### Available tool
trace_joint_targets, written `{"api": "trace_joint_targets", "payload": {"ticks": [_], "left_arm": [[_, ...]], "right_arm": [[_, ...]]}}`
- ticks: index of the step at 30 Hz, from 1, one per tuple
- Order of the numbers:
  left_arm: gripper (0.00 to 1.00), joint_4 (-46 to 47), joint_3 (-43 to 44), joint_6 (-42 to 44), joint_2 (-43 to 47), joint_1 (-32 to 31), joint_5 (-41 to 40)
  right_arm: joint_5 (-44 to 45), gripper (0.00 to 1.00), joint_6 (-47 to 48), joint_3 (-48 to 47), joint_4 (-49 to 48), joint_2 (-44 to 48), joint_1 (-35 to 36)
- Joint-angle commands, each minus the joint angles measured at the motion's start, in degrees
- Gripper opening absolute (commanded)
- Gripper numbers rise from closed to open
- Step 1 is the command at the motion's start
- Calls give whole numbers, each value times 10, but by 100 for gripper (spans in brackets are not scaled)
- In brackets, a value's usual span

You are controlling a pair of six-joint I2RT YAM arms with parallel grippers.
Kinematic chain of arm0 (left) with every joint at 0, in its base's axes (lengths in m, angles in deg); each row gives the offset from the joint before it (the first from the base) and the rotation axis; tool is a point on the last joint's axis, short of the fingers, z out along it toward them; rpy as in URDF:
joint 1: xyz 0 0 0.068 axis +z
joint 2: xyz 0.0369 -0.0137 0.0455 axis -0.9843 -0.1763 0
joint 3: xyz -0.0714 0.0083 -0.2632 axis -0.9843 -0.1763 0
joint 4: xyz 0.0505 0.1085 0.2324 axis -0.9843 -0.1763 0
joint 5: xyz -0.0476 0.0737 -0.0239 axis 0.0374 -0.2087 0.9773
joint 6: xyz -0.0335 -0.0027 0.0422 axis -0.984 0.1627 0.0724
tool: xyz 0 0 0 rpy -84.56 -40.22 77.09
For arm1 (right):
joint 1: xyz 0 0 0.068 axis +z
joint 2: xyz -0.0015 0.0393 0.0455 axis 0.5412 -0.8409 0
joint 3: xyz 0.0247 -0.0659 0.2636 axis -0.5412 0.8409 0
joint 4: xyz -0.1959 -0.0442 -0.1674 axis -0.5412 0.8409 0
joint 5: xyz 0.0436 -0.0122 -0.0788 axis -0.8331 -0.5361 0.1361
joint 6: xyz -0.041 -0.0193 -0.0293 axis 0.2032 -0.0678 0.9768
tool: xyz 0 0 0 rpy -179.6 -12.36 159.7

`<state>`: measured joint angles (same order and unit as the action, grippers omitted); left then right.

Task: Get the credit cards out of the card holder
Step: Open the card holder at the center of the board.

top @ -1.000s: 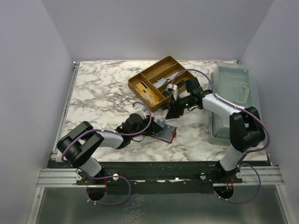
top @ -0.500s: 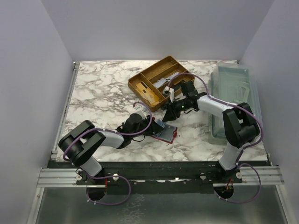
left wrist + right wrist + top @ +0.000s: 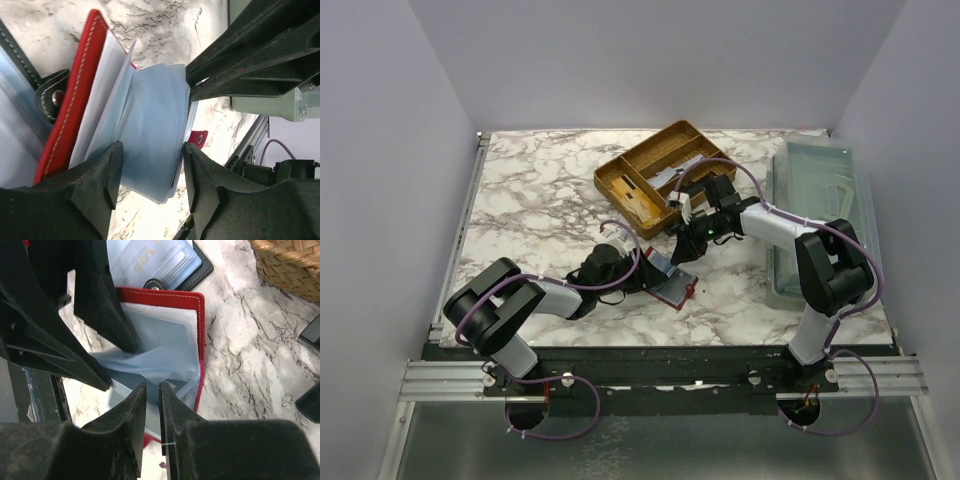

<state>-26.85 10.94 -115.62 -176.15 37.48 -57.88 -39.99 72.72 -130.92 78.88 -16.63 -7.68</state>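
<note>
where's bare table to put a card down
Widest bare marble: far left, between the table's edge and the wicker tray. A smaller strip lies between card holder and clear bin. Centre is crowded: left gripper and right gripper meet there.

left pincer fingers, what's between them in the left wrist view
Pale blue plastic sleeves fanned out of the red card holder fill the gap between the left pincer fingers, seen in the left wrist view.

Tight quarters at the card holder (image 3: 676, 291), left gripper (image 3: 652, 269) and right gripper (image 3: 682, 254) crowding it from opposite sides, wicker tray (image 3: 632, 186) close behind, clear bin (image 3: 817, 215) walling the right edge, but bare marble table (image 3: 530, 200) stretches away leftward.
</note>
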Motion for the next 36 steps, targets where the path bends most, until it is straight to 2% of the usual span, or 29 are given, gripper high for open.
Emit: {"api": "trace_joint_targets", "payload": {"ticks": [1,7,13,22,26,29,34,36], "left_arm": [[57,-7,-20,-9,14,16,14],[58,1,-37,-28,18,36,14],[70,19,-40,-33,34,39,35],[71,17,-36,-29,31,48,45],[70,-65,-18,-26,31,50,-1],[64,-156,8,-27,34,49,-52],[42,-265,43,-13,56,48,-116],[37,-290,50,-2,60,47,-139]], "right_arm": [[33,22,36,-15,37,-9,2],[36,22,44,-18,44,-15,2],[32,22,51,-21,51,-19,2],[22,22,75,-25,72,-25,15],[29,24,75,-23,68,-30,23],[46,26,61,-18,49,-33,33],[53,30,62,-17,43,-37,45],[38,32,78,-20,53,-31,45]]}}
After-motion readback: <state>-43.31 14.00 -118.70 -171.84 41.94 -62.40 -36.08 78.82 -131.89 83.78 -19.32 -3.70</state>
